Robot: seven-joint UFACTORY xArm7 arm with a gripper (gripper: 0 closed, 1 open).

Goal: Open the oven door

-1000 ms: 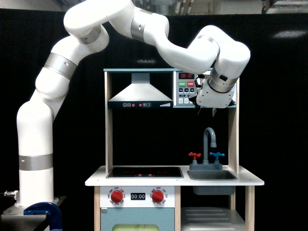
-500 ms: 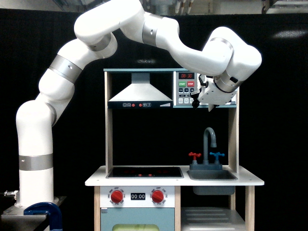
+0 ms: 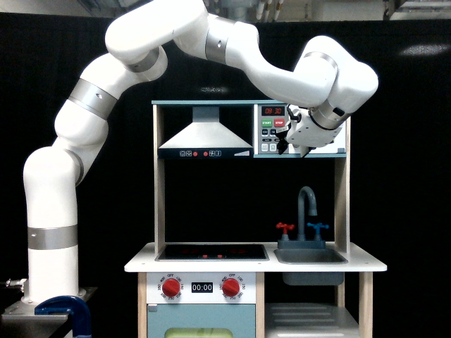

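The oven door point(image 3: 340, 140) is the white front of the toy microwave at the upper right of the play kitchen. Only a sliver of it shows at its right edge. Its window and handle are hidden behind my wrist. My gripper point(image 3: 293, 150) hangs in front of the door's left part, just right of the microwave's button panel point(image 3: 271, 131). The dark fingertips point(image 3: 284, 147) point down and to the exterior view's left, near the shelf's lower edge. The fingers are open and hold nothing.
A grey range hood point(image 3: 204, 138) sits left of the microwave. Below are a black hob point(image 3: 211, 251), a grey faucet point(image 3: 307, 205) over the sink point(image 3: 311, 258), two red knobs and a pale blue lower door point(image 3: 201, 328). A wooden post point(image 3: 342, 204) runs under the microwave's right side.
My wrist swung right, then came back left and rose a little. It now sits closer against the microwave front, with the fingertips higher than a second ago.
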